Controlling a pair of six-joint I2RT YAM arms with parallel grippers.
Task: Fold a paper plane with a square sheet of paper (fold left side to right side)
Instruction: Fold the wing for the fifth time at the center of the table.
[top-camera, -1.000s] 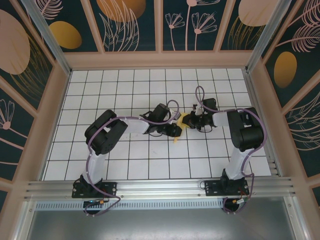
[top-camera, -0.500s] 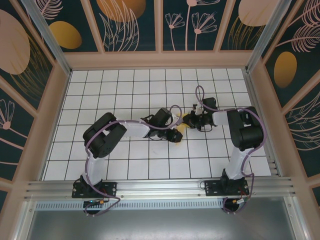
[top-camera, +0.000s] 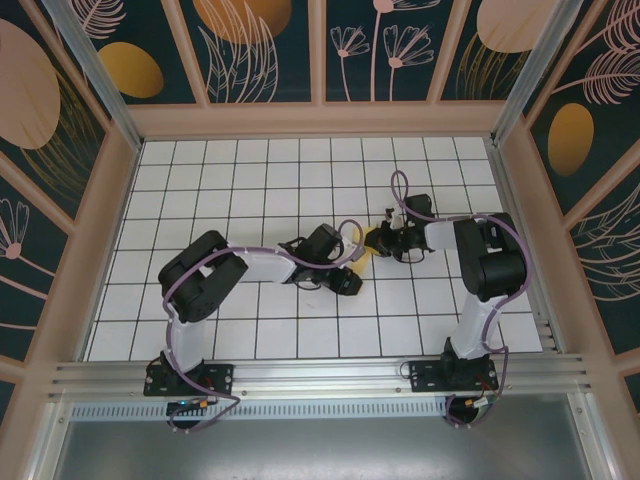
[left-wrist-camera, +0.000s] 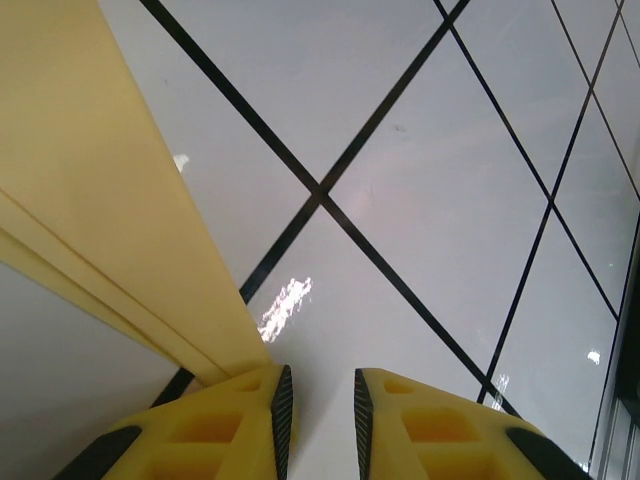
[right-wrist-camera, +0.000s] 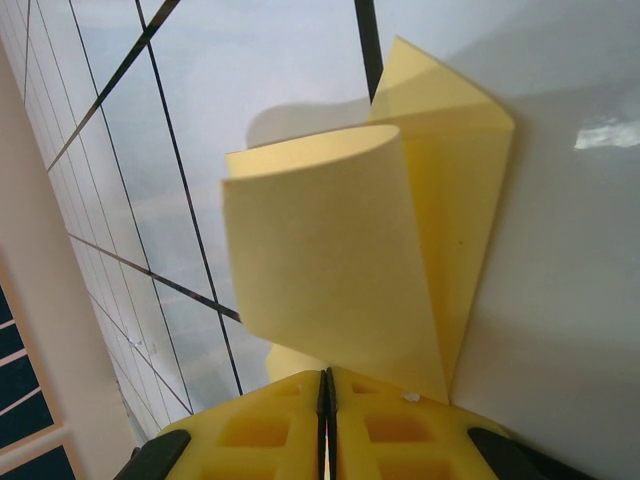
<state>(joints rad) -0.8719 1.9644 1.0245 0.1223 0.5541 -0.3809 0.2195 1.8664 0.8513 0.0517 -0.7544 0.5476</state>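
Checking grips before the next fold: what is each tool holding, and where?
Right tool, jaws shut, pinches the yellow paper at its near edge. Left tool holds nothing; the paper lies beside it.

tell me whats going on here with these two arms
Both arms are folding the square sheet of paper on the white grid table. The right gripper is shut on one edge, holding a flap curled up off the table. The left gripper sits low beside the paper's layered edge, slightly open with bare table between its fingers. The fold is not yet pressed flat.
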